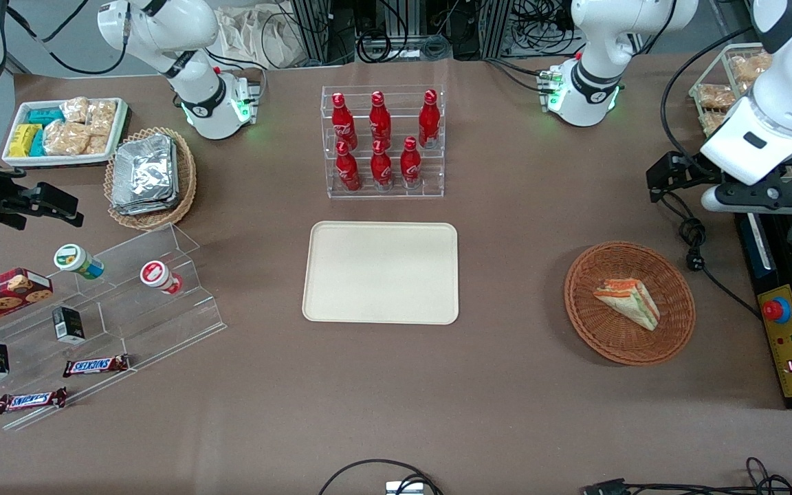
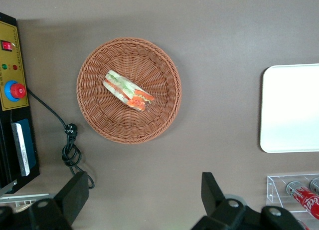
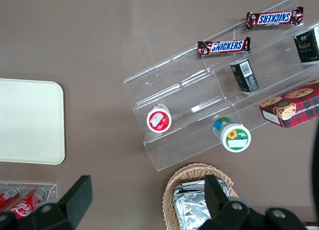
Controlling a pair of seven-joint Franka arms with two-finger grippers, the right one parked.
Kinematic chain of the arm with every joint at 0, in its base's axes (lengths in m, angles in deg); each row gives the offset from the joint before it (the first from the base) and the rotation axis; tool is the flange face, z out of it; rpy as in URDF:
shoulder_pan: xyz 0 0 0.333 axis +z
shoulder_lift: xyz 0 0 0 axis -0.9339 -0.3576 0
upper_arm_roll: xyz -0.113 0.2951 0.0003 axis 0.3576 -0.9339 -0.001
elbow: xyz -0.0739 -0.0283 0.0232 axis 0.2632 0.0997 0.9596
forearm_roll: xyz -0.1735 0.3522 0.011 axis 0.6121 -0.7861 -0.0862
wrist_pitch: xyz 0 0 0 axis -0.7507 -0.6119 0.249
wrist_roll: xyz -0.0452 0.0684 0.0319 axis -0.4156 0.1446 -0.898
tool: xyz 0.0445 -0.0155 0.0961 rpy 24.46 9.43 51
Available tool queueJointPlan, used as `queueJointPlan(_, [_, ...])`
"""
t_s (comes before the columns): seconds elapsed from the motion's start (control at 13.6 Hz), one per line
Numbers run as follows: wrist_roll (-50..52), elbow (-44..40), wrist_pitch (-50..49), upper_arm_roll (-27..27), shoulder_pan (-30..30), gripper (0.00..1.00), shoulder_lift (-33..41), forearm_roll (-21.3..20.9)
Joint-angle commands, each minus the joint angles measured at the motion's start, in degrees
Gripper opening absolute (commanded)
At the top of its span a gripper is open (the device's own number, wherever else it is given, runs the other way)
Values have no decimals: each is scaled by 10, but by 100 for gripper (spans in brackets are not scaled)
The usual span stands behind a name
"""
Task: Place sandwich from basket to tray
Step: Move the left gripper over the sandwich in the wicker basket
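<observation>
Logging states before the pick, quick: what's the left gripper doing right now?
Left gripper: open, holding nothing, raised above the table, farther from the front camera than the basket holding the sandwich.

The sandwich [image 1: 627, 302] lies in the basket [image 1: 671, 337], which sits on the table [image 1: 506, 385] toward the working arm's end. The tray [image 1: 381, 272] lies near the table's middle, well apart from the basket. A rack of bottles [image 1: 382, 141] stands farther from the front camera than the tray, just beside it. The gripper [image 2: 142, 200] hangs high above the table, fingers spread wide, farther from the front camera than the basket. A stepped display stand [image 1: 128, 302] with snacks sits toward the parked arm's end, with a basket of foil packets [image 1: 150, 177] farther from the camera than it
</observation>
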Motion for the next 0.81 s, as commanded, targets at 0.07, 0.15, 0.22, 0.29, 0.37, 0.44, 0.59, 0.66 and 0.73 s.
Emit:
queueJointPlan(0.07, [-4, 18, 14, 8, 12, 100, 6, 10])
queueJointPlan(0.15, [-4, 18, 16, 7, 12, 100, 6, 10])
queueJointPlan(0.22, [-3, 20, 25, 4, 12, 100, 5, 10])
queueJointPlan(0.29, [-9, 34, 37, 2, 13, 100, 5, 8])
queueJointPlan(0.37, [-10, 52, 47, 1, 13, 100, 6, 4])
queueJointPlan(0.44, [-2, 67, 59, 0, 13, 100, 5, 2])
queueJointPlan(0.59, [42, 105, 119, -19, 17, 100, -5, 1])
queueJointPlan(0.66, [77, 121, 153, -29, 18, 100, -16, 0])
queueJointPlan(0.73, [105, 134, 177, -42, 18, 100, -26, -1])
